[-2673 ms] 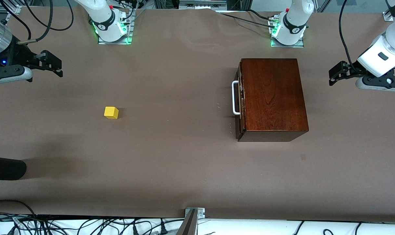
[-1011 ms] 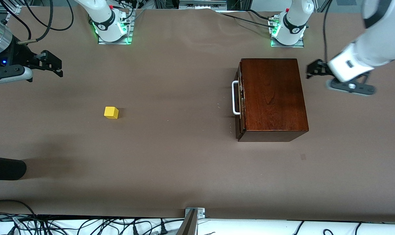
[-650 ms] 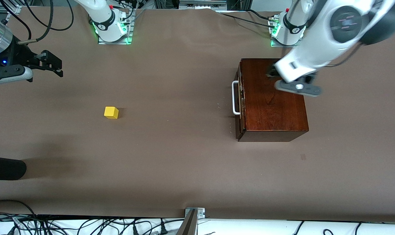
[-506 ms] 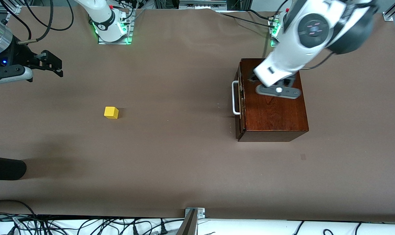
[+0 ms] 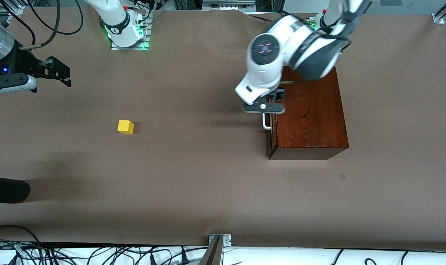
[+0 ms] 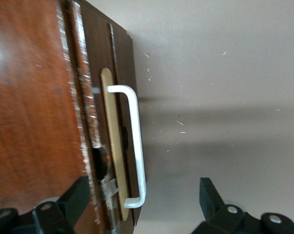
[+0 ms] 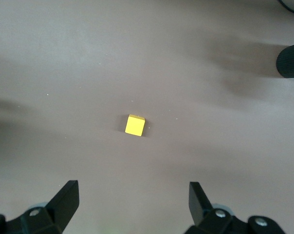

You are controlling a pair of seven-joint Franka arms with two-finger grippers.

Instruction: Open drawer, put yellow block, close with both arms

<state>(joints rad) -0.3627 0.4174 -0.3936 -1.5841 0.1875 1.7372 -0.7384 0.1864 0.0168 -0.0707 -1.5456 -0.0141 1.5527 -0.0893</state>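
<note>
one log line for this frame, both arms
left gripper: open, over handle | drawer: shut | right gripper: open, waiting | yellow block: on table

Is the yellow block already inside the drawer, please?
No, the yellow block sits on the bare table toward the right arm's end, well apart from the shut drawer.

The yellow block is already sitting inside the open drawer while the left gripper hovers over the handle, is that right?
No. The front view shows the yellow block on the bare table toward the right arm's end, and the drawer shut. The left gripper does hover open over the handle.
</note>
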